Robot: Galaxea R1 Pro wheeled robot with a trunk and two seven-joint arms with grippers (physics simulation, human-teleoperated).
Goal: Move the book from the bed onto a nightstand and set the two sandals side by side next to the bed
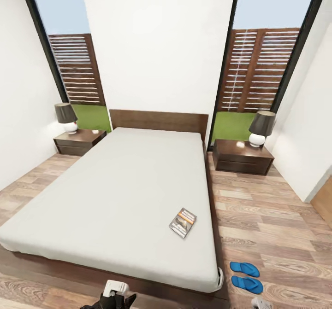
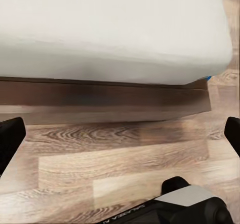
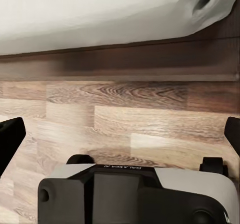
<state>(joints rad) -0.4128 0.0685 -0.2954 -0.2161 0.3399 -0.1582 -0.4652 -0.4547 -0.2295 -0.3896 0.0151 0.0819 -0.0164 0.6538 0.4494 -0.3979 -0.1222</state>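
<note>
White walls and two tall windows close off the far end of the bedroom, with plank floor [image 1: 276, 217] running down both sides of the bed [image 1: 120, 194]. Going left to right: the left nightstand [image 1: 79, 142] carries a dark-shaded lamp [image 1: 67, 117]; the grey mattress takes up the middle; the book [image 1: 182, 222] lies flat on it near the right edge, toward the foot; the right nightstand [image 1: 242, 156] has its own lamp [image 1: 261, 127] and bare top in front of it. On the floor by the bed's right foot corner lie the two sandals [image 1: 246, 276], close together and roughly parallel.

Both wrist views look at the bed base and planks. The left hand [image 2: 120, 134] is spread wide with nothing between its fingers [image 2: 10, 139], and so is the right hand [image 3: 120, 134].

As a thin paperback, the book is likely light and bendy, and it lies flush on soft bedding, so a hand would probably have to press into the mattress and pinch across the spine or a long edge; gripped at a corner, it may fan open or droop. The sandals look like light, flexible rubber; the sole's edge or the strap would make a fair hold, and they may slide on the smooth planks.
</note>
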